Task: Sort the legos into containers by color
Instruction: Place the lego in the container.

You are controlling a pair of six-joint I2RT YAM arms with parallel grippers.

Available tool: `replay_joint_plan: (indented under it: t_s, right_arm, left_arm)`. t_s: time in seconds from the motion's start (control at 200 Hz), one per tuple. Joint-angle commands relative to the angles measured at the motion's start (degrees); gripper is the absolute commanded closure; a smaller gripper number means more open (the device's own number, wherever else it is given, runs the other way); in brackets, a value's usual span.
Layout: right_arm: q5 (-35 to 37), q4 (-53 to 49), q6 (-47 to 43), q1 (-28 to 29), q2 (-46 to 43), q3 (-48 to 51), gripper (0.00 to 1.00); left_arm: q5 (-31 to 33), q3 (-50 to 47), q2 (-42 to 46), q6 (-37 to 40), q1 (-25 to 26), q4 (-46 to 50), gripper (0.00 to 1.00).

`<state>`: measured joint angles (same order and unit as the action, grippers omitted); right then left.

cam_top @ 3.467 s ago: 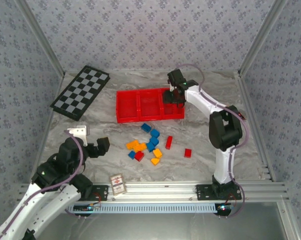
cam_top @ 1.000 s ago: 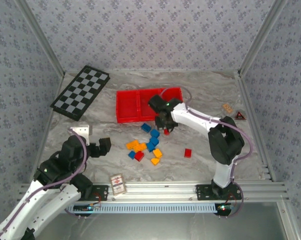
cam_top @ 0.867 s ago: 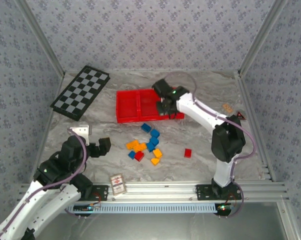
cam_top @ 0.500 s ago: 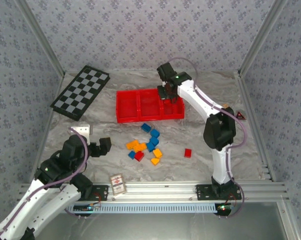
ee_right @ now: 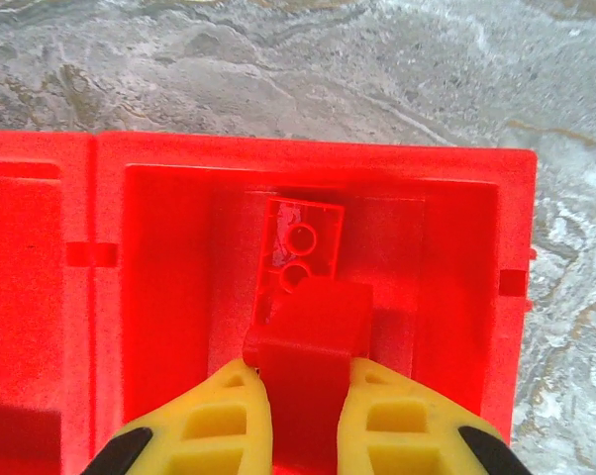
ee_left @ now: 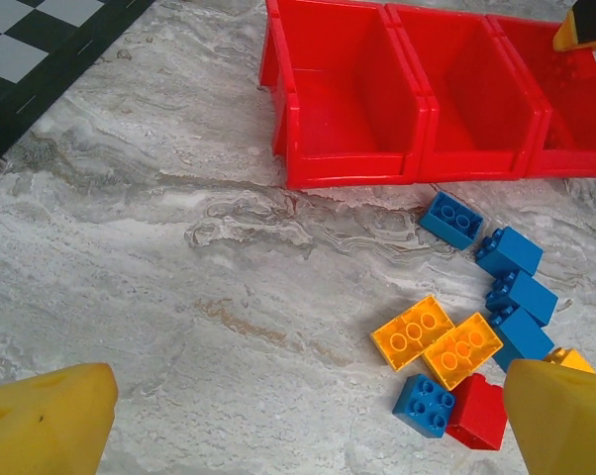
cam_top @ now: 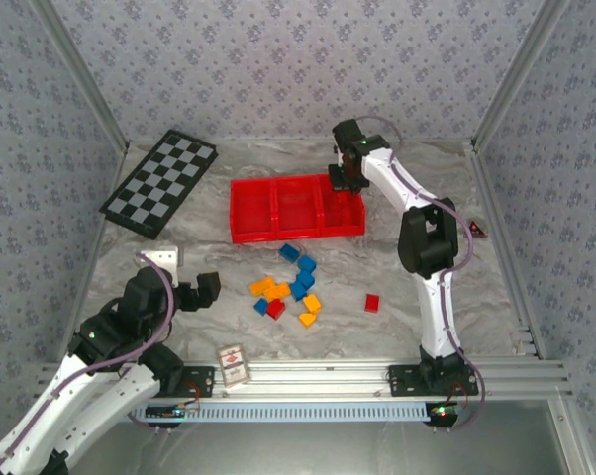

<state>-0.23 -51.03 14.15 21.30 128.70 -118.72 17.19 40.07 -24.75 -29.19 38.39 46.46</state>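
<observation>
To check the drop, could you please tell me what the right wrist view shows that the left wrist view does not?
The right wrist view adds the right end effector shut on a red lego over an end compartment of the red tray, where another red lego lies studs down. The left wrist view adds loose blue legos, orange-yellow legos and a red one on the table, plus the checkered board. Both share the red tray and the marbled table.

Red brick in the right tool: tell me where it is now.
In the right wrist view, the red brick is pinched in the right tool above the right-end compartment of the tray, just over another red brick lying inside.
</observation>
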Motion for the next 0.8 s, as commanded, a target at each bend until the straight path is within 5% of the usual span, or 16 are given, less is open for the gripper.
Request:
replay_joint_plan:
  t_s: [0.0, 0.17, 0.405, 0.62, 0.7, 0.795]
  right_arm:
    - [-4.53, 0.77, 1.19, 0.19, 1.02, 0.2, 0.89]
    - [-5.09, 1.58, 1.56, 0.36, 0.63, 1.57, 0.8]
    - [-3.27, 2.26, 2.27, 0.58, -1.87, 3.72, 0.43]
    - [-1.27, 1.88, 3.82, 1.25, -7.42, 7.35, 0.3]
    - [-0.56, 1.73, 4.65, 1.63, -11.19, 10.27, 0.01]
    - [-0.48, 1.76, 5.8, 1.9, -17.02, 15.6, 0.0]
  left_arm:
    - [-0.23, 0.09, 0.67, -0.25, 0.46, -1.03, 0.0]
    - [-0.35, 0.09, 0.58, -0.13, 0.52, -1.03, 0.0]
    - [-1.28, -0.08, 0.93, 0.12, 0.59, -1.53, 0.0]
    - [-1.45, -0.08, 1.29, 0.04, 0.92, -1.38, 0.0]
    - [-1.54, -0.14, 1.29, -0.12, 1.05, -1.37, 0.0]
    - [-1.51, -0.26, 1.32, -0.34, 1.16, -1.46, 0.0]
